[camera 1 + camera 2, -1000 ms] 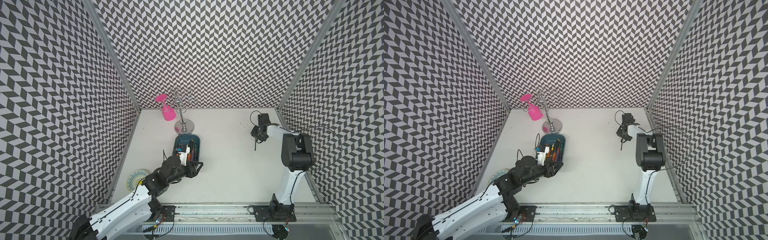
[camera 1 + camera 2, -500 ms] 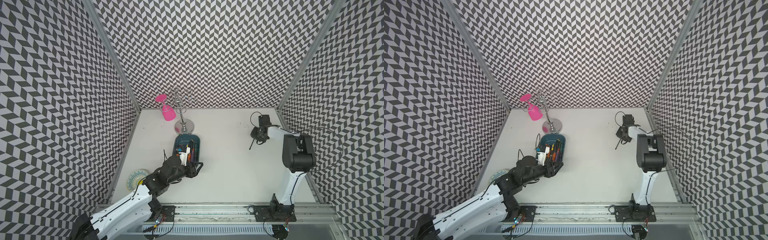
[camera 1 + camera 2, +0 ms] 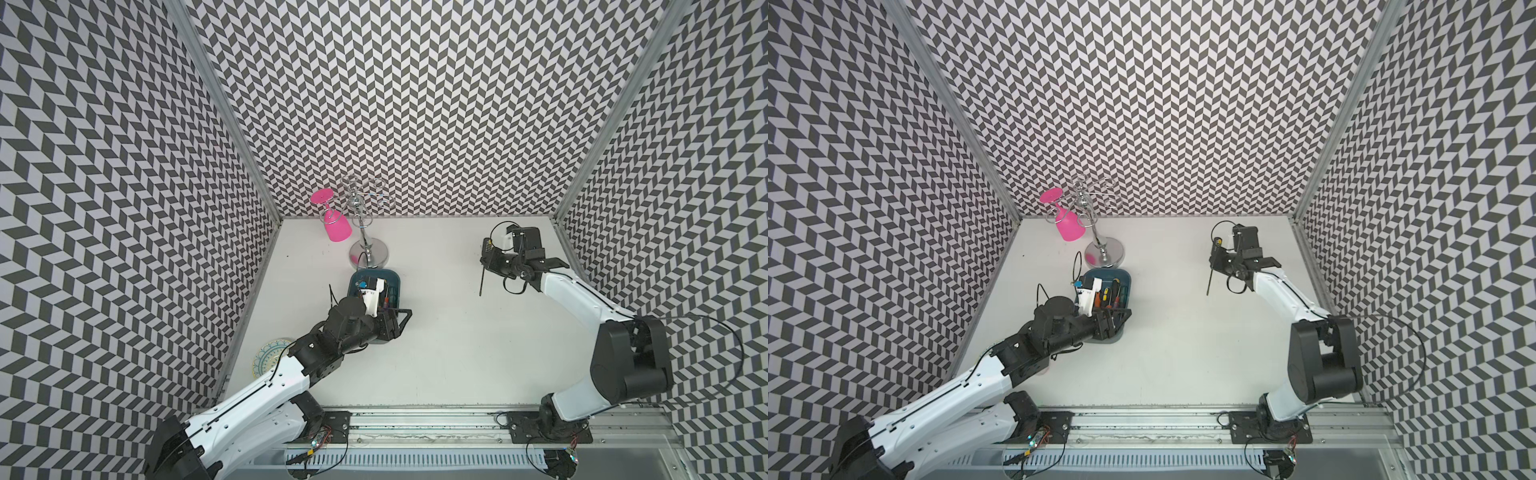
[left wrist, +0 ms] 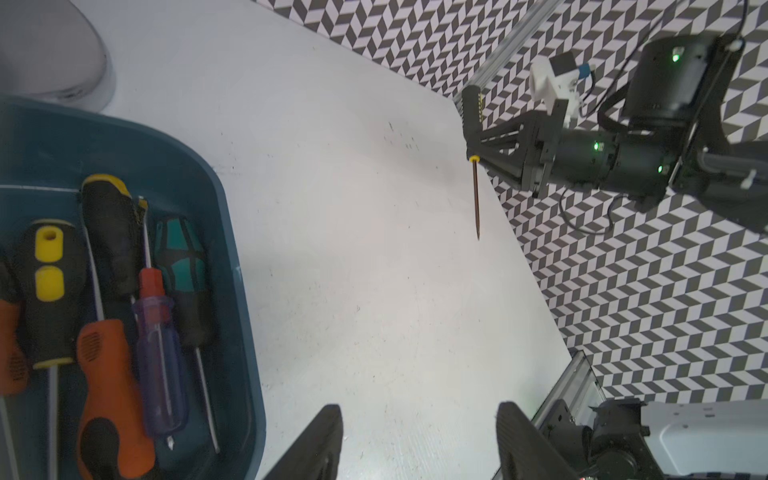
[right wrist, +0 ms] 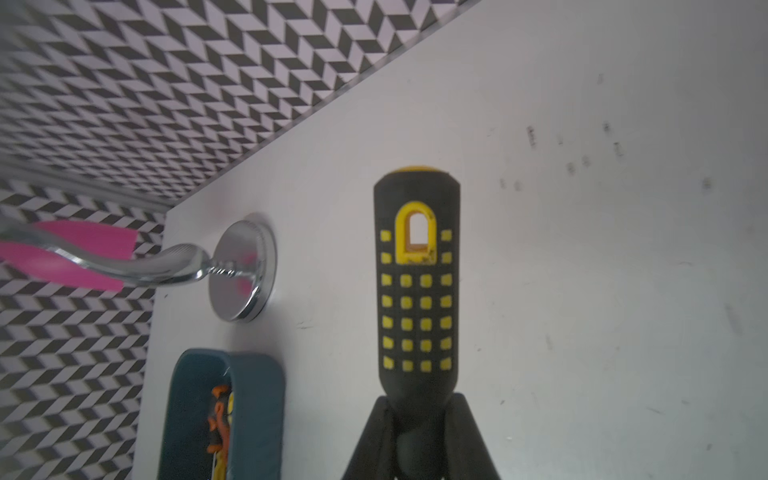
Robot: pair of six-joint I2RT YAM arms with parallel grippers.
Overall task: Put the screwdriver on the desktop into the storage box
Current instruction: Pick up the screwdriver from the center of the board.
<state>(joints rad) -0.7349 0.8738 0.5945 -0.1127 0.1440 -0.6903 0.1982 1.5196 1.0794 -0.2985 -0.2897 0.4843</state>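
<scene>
Right wrist: fingers (image 5: pixel 370 440) around screwdriver (image 5: pixel 415 316)

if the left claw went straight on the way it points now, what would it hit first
Bare desktop lies just ahead of the left claw, so the way looks free; farther on, roughly in line, hangs the screwdriver in the right claw. Depth is unclear.

Chevron walls (image 3: pixel 415 104) (black-and-white) all round.

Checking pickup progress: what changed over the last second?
The right gripper, shut on the black-and-yellow screwdriver, carried it a little toward the storage box, shaft hanging down. The open left gripper, the box and the screwdrivers in it stayed put.
</scene>
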